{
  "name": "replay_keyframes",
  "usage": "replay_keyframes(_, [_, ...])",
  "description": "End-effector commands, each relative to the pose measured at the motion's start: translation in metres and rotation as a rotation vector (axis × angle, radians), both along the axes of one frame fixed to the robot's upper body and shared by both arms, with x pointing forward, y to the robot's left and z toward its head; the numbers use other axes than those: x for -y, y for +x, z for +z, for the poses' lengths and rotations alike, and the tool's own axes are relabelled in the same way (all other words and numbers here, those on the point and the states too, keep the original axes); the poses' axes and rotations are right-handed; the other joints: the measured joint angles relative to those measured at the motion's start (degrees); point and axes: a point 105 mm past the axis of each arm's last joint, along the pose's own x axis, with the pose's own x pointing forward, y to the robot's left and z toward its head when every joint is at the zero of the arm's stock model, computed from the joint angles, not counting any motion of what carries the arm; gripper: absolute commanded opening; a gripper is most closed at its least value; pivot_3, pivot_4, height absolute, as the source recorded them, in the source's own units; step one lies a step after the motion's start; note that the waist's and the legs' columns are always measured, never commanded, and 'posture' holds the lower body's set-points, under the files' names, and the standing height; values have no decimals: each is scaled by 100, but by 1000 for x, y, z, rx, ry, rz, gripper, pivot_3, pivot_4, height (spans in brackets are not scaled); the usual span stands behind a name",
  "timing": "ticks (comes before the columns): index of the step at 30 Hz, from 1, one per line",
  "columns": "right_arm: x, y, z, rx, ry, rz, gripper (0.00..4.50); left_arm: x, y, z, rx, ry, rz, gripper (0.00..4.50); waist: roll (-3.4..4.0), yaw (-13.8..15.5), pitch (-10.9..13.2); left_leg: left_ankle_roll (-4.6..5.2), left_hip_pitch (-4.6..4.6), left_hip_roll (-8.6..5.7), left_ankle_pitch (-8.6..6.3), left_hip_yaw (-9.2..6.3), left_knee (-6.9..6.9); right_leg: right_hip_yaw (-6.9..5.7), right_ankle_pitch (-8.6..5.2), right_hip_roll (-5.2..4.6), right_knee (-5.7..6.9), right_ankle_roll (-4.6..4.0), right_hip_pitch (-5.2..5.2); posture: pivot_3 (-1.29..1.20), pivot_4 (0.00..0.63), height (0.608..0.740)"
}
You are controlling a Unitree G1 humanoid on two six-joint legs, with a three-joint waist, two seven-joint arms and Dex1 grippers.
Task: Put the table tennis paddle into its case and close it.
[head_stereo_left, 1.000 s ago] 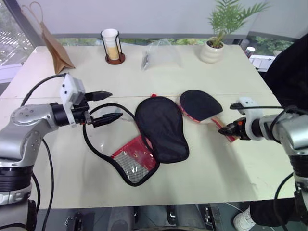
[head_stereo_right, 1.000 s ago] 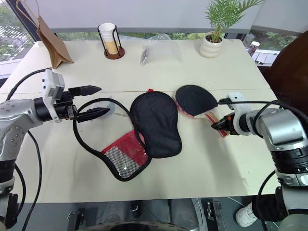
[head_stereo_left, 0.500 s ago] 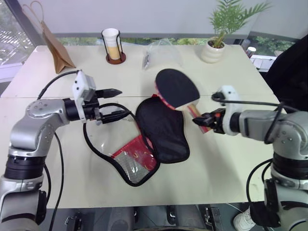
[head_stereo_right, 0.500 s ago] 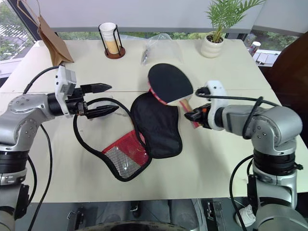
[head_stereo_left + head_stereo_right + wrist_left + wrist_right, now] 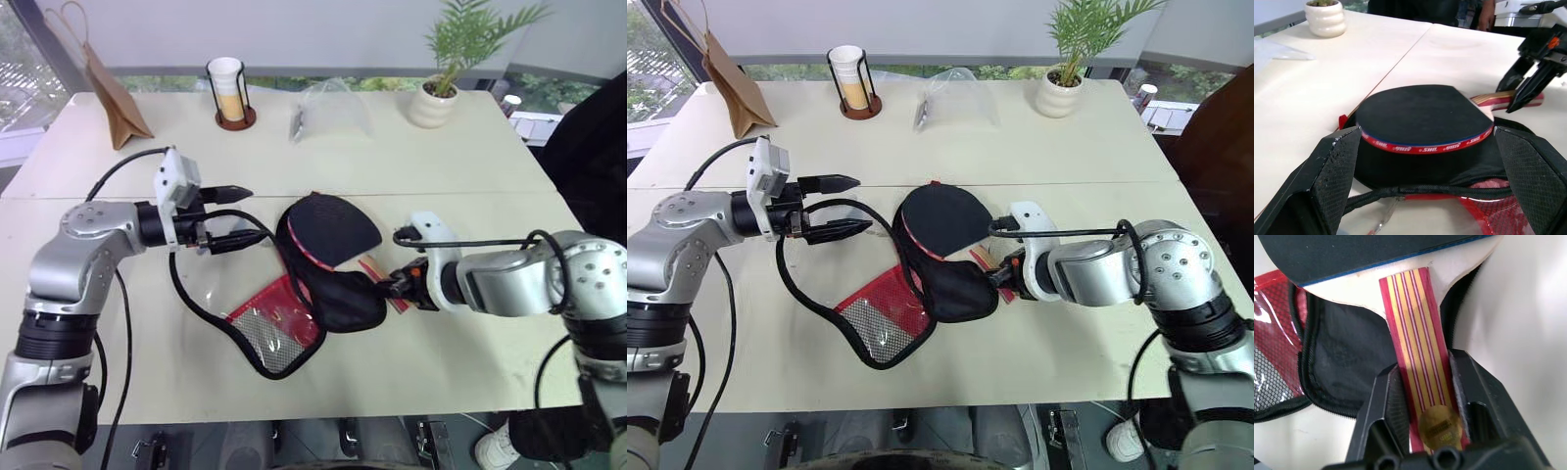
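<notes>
The table tennis paddle (image 5: 333, 230) hangs tilted over the black half of the case (image 5: 343, 299), blade toward the table's far side. My right gripper (image 5: 400, 287) is shut on its striped handle (image 5: 1418, 357), one finger (image 5: 1376, 406) on each side. The case lies unzipped at mid-table, its red panel with the mesh pocket (image 5: 279, 328) folded out toward me. To its left my left gripper (image 5: 253, 213) stands open. In the left wrist view the case's zip rim (image 5: 1420, 191) runs across between the fingers (image 5: 1334, 166), with the paddle (image 5: 1422, 115) just beyond.
Along the far edge stand a brown paper bag (image 5: 108, 93), a cup in a holder (image 5: 227, 93), a clear plastic bag (image 5: 328, 108) and a potted plant (image 5: 436, 93). A person in dark clothing (image 5: 588, 147) stands past the table's right edge.
My right gripper has lifted the paddle off the table at the right, carried it left and lowered it over the case. The left gripper has hardly moved.
</notes>
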Motion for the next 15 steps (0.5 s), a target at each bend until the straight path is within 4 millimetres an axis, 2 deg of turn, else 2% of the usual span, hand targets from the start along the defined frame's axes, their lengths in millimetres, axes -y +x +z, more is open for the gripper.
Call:
replay_keyframes(1, [-11,1,10,19,51,0,893,1,-4,9,38,0,-10,4500,0,-9,0,0,0,2,0,0,0,0,1,2,1,2,0,0,150,734])
replay_keyframes(15, [-33,11,6,-8,56,17,893,1,-8,7,20,2,-5,4500,0,29,0,1,-30,5,0,-3,10,0,7,2,2,12,-24,0,150,734])
